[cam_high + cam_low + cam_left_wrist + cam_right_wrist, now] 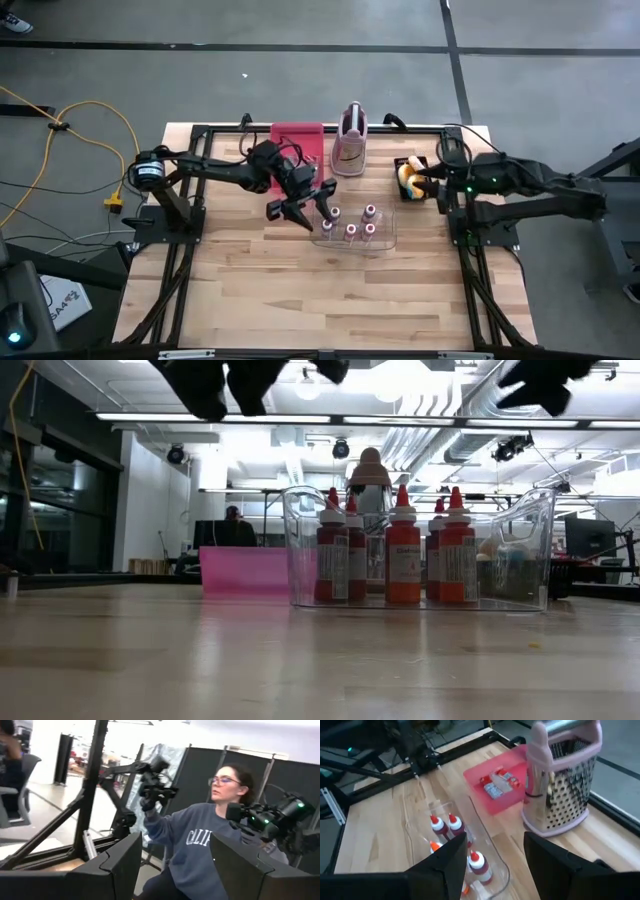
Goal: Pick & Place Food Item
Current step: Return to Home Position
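Left end effector (298, 208) hangs above the table (240, 290), just beside the clear bin (385, 238) of red bottles (352, 232); its fingers are wide apart and hold nothing. Right end effector (422, 182) is at the black bin (414, 160), likewise open and empty. Donuts (406, 176) lie in the black bin, near the grater (349, 140) and pink tray (297, 140).

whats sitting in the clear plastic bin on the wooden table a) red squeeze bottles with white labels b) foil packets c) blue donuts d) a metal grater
A: upright red squeeze bottles with white labels stand inside the walls of the clear plastic bin.
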{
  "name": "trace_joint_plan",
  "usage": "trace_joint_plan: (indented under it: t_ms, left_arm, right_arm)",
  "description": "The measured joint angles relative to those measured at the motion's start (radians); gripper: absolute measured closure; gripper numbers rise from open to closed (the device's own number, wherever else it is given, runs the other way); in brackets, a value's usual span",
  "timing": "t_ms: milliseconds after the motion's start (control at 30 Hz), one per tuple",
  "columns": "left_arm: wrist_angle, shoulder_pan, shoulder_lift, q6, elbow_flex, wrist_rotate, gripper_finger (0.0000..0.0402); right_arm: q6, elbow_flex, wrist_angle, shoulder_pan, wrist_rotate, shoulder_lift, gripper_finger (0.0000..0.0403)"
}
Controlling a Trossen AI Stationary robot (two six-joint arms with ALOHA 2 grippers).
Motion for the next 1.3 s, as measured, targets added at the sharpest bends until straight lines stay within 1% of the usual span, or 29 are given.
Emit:
trace_joint_plan:
  t_ms: [100,233,433,767,900,1033,1167,1300]
  left_arm:
    - [0.000,-0.030,-0.004,0.028,0.000,-0.017,0.0175]
    - [-0.010,-0.058,-0.004,0.039,0.000,-0.046,0.0175]
    - [-0.053,-0.088,-0.003,0.069,0.000,-0.108,0.0175]
    - [-0.105,-0.115,-0.003,0.071,0.000,-0.152,0.0175]
    - [-0.165,-0.118,-0.003,0.117,0.000,-0.192,0.0175]
    - [-0.209,-0.121,-0.002,0.125,0.001,-0.229,0.0175]
    - [-0.230,-0.121,-0.002,0.144,0.001,-0.238,0.0175]
    - [-0.235,-0.124,-0.002,0.148,0.001,-0.253,0.0175]
  right_arm:
    - [0.044,-0.093,0.056,0.043,0.010,-0.095,0.0220]
    - [0.036,-0.239,0.248,0.084,0.020,-0.216,0.0220]
    - [-0.027,-0.408,0.482,0.132,0.008,-0.311,0.0220]
    - [-0.071,-0.611,0.734,0.204,-0.028,-0.327,0.0220]
    - [-0.084,-0.671,0.790,0.229,-0.027,-0.334,0.0220]
    - [-0.085,-0.712,0.819,0.242,-0.028,-0.344,0.0220]
    - [-0.083,-0.759,0.855,0.253,-0.030,-0.366,0.0220]
    - [-0.088,-0.813,0.912,0.255,-0.081,-0.386,0.0220]
